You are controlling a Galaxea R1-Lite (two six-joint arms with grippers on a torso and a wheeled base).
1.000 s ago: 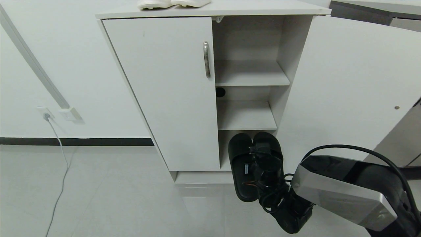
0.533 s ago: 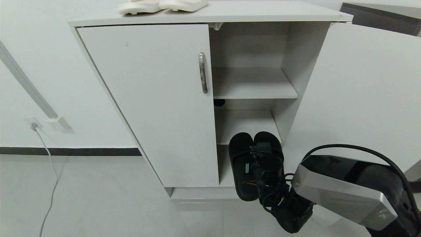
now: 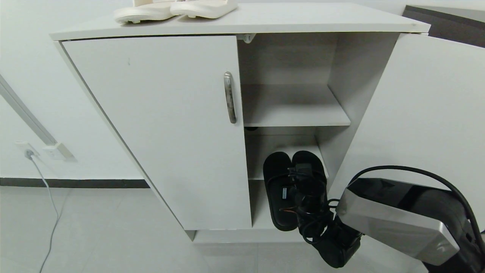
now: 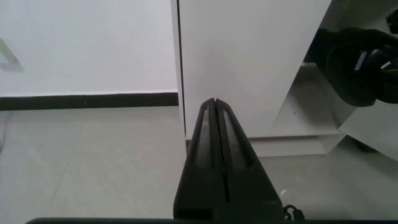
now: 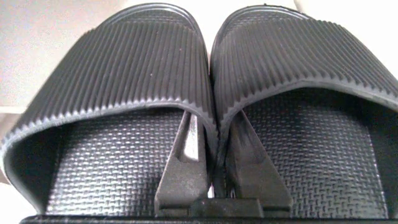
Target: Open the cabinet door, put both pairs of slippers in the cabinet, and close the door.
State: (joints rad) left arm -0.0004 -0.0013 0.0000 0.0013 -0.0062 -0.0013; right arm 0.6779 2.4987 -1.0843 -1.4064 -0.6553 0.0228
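Note:
The pair of black slippers (image 3: pixel 279 185) hangs side by side, toes up, in front of the open right half of the white cabinet (image 3: pixel 288 19), level with its lower shelf (image 3: pixel 282 146). My right gripper (image 3: pixel 303 185) is shut on the slippers' two inner strap edges (image 5: pixel 214 112), one finger inside each slipper. A cream pair of slippers (image 3: pixel 174 8) lies on the cabinet top at the left. The right door (image 3: pixel 424 113) stands wide open; the left door (image 3: pixel 159 125) is closed. My left gripper (image 4: pixel 214 104) is shut and empty, low over the floor, facing the closed door's bottom corner.
An upper shelf (image 3: pixel 291 110) inside the cabinet is bare. A metal handle (image 3: pixel 229 97) runs along the closed door's edge. A wall socket (image 3: pixel 27 153) with a grey cable (image 3: pixel 47 212) sits at the left. Grey floor tiles (image 3: pixel 94 235) lie before the cabinet.
The whole head view has shifted: the cabinet now looks larger and nearer, so the camera has moved. The black slippers stay in my right gripper, now nearer to the cabinet's shelves.

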